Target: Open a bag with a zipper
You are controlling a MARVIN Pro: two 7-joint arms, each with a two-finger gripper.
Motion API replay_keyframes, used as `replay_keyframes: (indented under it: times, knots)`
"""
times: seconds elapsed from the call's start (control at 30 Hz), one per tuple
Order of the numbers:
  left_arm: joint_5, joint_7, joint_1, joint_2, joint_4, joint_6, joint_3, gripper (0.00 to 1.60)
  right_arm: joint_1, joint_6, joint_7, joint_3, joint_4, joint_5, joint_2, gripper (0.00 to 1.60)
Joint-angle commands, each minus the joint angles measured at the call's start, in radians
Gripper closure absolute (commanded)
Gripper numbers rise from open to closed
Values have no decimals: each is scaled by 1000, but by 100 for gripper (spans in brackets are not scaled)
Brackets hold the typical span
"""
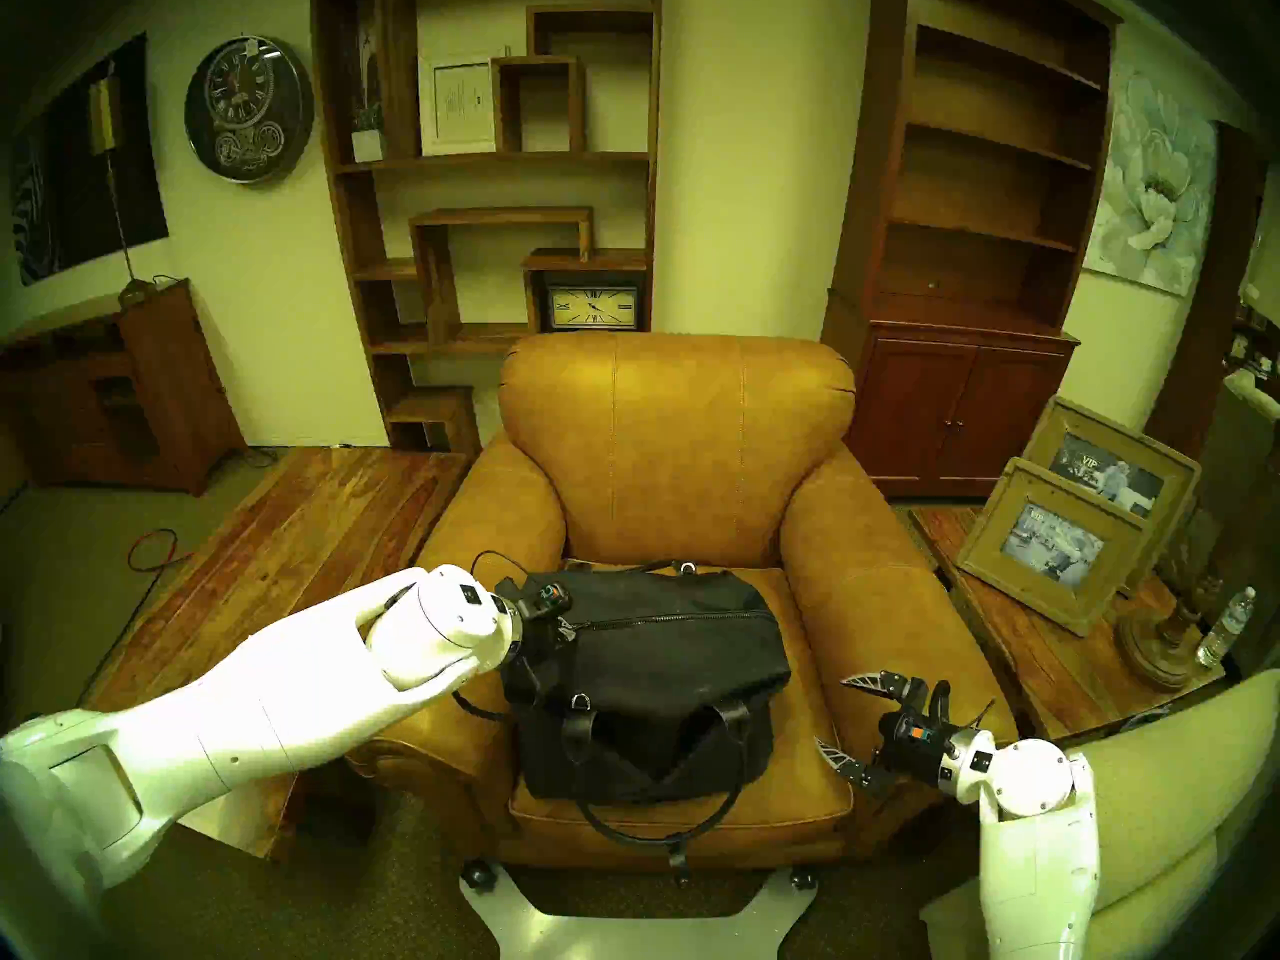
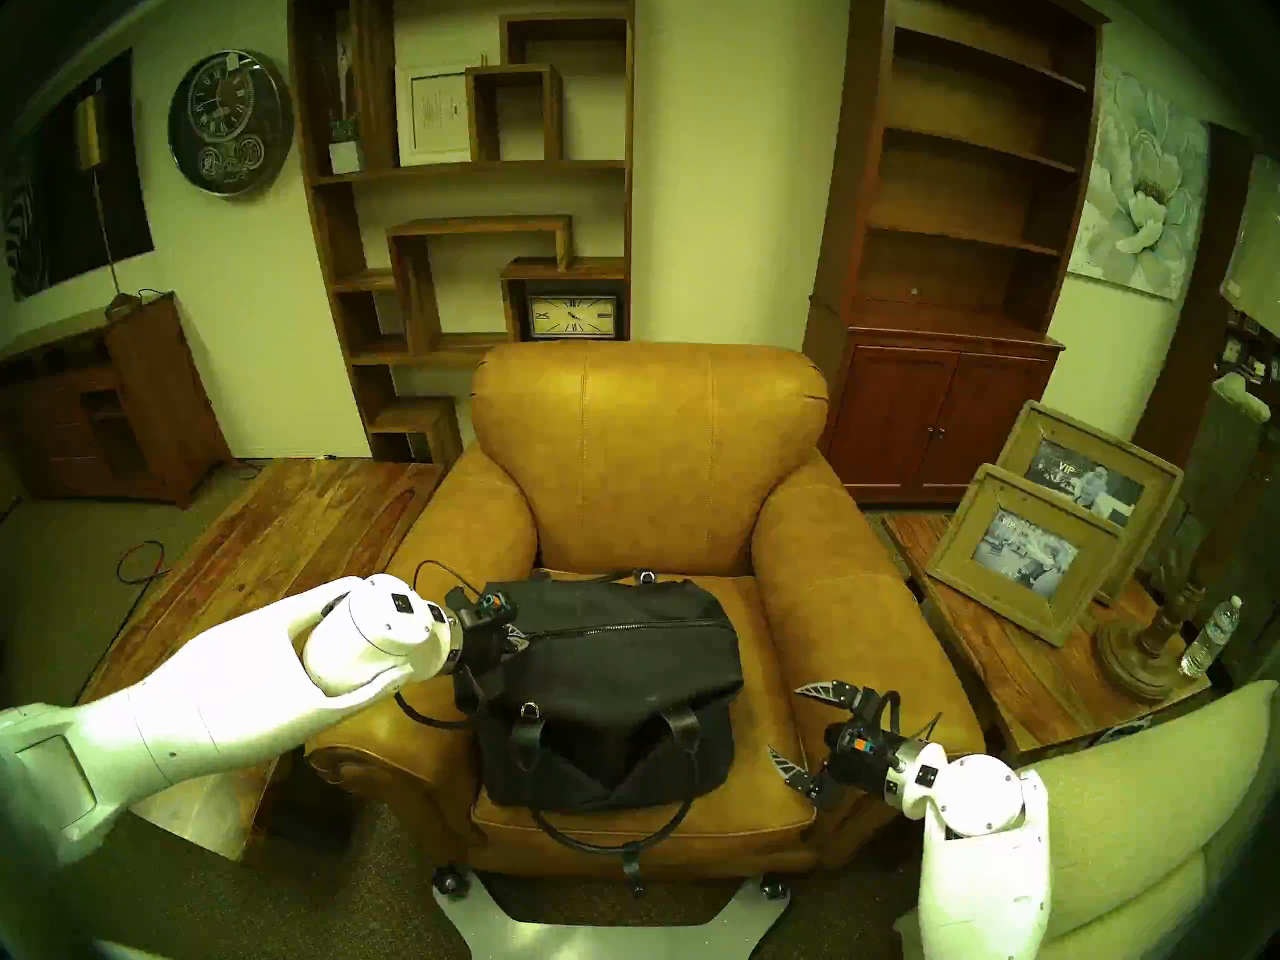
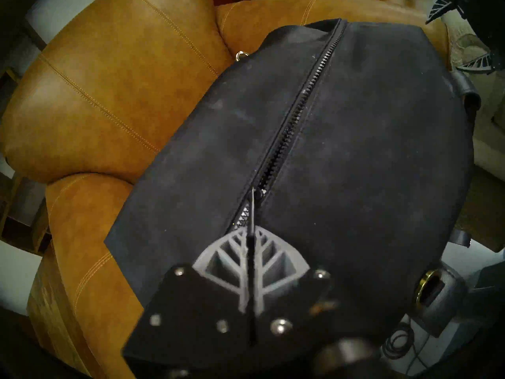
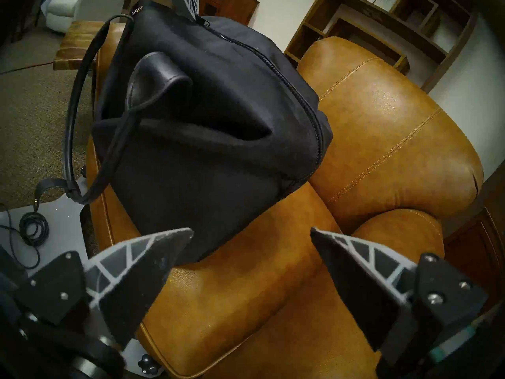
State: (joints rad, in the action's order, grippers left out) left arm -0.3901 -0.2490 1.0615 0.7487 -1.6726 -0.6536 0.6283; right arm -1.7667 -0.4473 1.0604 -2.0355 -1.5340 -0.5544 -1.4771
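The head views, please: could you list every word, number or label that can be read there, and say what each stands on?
"VIP": on the photo in the rear wooden picture frame.
Front picture frame: print too blurred to read.
Shelf clock: Roman numerals, too small to read singly.
Round wall clock: Roman numerals, likewise too small.
White framed sheet on the shelf: text illegible.
Water bottle: label unreadable.

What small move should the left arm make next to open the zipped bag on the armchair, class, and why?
Probably draw the left gripper along the zipper toward its far end. Its fingers are shut on the pull tab, and the teeth beyond look still meshed, so the bag is barely opened. The right gripper hangs open, apart from it.
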Motion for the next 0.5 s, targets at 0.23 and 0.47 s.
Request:
replay_keyframes:
  times: [0.23, 0.47]
  knots:
    - [-43, -134, -113, -63, 6, -117, 48, 160, 12, -32, -1, 5, 38, 18, 5, 0]
    - [-35, -208, -148, -92, 0, -171, 26, 160, 18, -45, -1, 6, 56, 26, 8, 0]
